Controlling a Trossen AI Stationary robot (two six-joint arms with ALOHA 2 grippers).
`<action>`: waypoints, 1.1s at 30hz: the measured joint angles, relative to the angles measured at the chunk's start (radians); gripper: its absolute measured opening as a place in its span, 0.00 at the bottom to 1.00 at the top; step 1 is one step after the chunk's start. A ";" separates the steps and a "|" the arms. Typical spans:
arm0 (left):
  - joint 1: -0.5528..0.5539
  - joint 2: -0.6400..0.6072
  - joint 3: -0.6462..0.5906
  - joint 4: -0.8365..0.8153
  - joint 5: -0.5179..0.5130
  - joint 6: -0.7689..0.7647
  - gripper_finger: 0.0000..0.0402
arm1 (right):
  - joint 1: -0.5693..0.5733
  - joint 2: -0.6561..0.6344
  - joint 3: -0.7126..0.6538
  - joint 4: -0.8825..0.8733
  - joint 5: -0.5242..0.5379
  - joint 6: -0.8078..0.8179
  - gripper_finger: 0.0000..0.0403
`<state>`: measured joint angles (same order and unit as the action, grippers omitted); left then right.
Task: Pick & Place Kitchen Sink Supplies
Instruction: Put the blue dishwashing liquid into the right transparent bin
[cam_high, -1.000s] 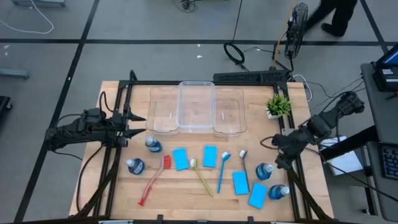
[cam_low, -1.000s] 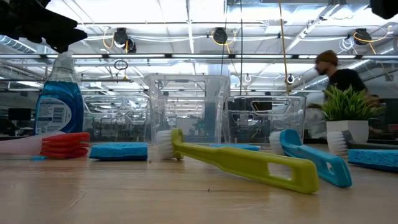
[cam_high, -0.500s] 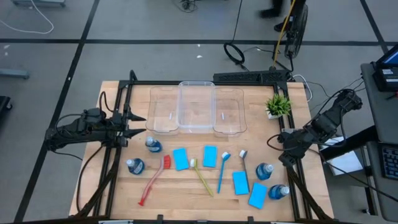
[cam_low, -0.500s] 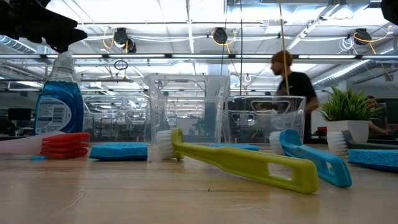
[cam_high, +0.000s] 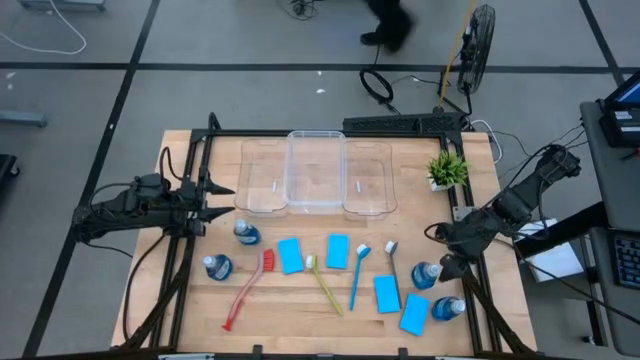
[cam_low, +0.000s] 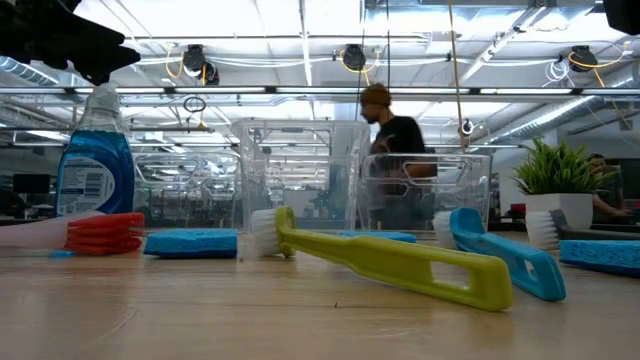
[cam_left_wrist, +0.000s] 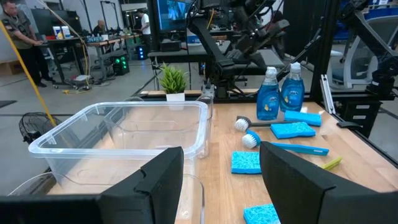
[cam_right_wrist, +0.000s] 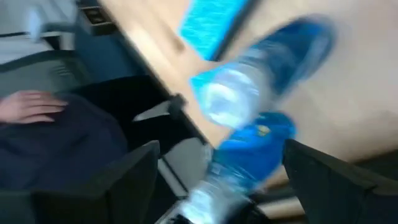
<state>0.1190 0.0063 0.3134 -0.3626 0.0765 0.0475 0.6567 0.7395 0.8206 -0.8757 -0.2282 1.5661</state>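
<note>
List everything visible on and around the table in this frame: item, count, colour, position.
Bottles: four, blue; two left, two right.
Sponges: four, light blue; two centre, two toward the right front.
Brushes: four, red, yellow-green, blue, grey; front centre.
Bins: three, clear; back centre, empty.
Potted plant: one, green; back right.
People: several; one, dark top, behind the table, one seated close by the right side, others in the background.
Left gripper: open, left edge, idle.
Right gripper: open, above the right bottles.

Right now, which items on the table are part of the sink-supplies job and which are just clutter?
Job items:
bottles
sponges
brushes
bins

Not part of it:
plant
</note>
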 joint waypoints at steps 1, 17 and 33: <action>0.000 0.000 0.000 0.000 0.000 0.000 0.53 | 0.000 0.000 -0.014 0.017 0.003 0.000 0.83; 0.000 0.000 0.000 0.000 0.000 0.000 0.53 | 0.000 -0.014 -0.060 0.010 0.148 -0.015 0.81; 0.000 0.000 0.000 0.000 0.000 0.000 0.53 | 0.000 0.052 -0.060 -0.015 0.202 -0.061 0.81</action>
<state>0.1188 0.0061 0.3134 -0.3626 0.0765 0.0475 0.6566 0.7913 0.7605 -0.8911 -0.0263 1.5055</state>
